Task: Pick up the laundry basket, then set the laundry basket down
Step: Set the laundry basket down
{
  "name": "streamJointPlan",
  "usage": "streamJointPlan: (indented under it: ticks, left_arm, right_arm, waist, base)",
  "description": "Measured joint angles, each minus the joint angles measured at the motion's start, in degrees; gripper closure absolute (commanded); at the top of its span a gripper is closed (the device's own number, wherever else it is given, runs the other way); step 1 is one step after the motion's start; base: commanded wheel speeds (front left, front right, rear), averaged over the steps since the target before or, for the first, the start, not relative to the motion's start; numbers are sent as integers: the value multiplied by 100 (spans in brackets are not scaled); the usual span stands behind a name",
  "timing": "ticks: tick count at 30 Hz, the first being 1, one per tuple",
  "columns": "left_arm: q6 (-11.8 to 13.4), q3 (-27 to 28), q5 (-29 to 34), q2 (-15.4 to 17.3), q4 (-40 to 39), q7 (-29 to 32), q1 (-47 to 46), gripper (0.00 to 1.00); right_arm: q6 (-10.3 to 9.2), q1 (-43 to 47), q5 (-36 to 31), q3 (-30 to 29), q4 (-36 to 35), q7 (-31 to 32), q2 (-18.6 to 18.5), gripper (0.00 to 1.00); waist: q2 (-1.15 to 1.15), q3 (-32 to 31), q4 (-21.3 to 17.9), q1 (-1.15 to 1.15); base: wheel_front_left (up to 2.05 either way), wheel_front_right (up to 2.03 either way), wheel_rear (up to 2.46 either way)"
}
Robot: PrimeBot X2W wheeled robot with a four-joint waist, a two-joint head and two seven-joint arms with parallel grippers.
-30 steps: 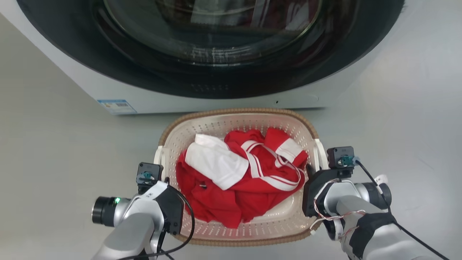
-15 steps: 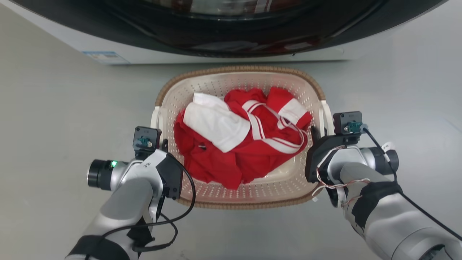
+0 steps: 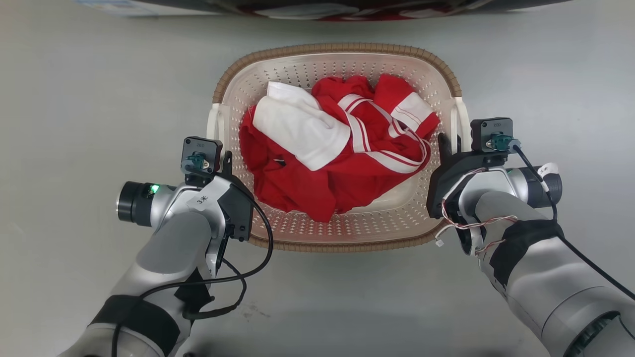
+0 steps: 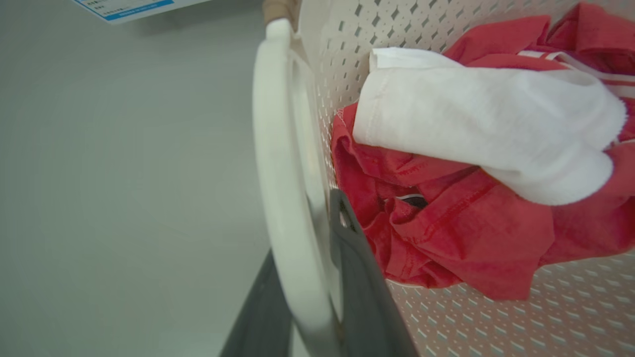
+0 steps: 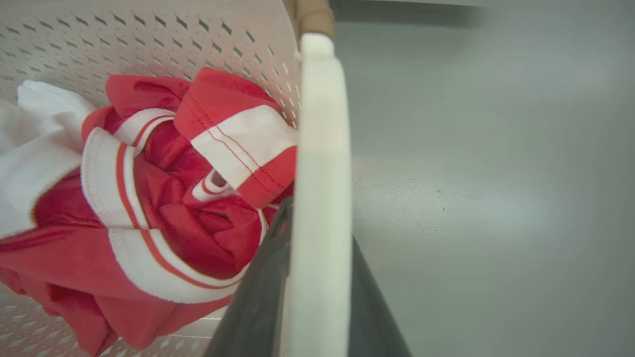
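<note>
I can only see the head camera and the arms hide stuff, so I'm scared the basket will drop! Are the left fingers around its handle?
Observer: Yes. The left wrist view shows the left gripper with its fingers one on each side of the white left handle of the laundry basket.
Operator: And the right one?
Observer: Same: in the right wrist view the right gripper has its fingers straddling the right handle.

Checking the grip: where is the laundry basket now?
Centre of the head view: the laundry basket lies between the left gripper and right gripper, each closed on a white side handle, in front of the washing machine.
</note>
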Motion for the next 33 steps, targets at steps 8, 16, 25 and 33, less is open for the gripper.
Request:
streamJointPlan:
  ticks: [8,16,25,33]
  left_arm:
    - [0,12,0,-16,65,-125,-155,100]
    - [-5,19,0,-22,116,-185,-306,100]
    - [-11,7,8,-42,205,-278,-343,100]
    - [-12,2,31,-46,244,-379,-446,83]
  right_arm:
    - [0,-170,-20,1,46,-127,-1,100]
    - [0,-243,-42,2,59,-185,-2,100]
    - [1,-314,-52,13,92,-236,-1,100]
    - [2,-315,-98,60,169,-286,-3,60]
  waist:
    - [0,209,107,-1]
    - [-1,254,163,-1]
    - [-1,302,195,-1]
    - [-1,316,213,-1]
  base:
    - [0,0,0]
    - [0,0,0]
    - [0,0,0]
    - [0,0,0]
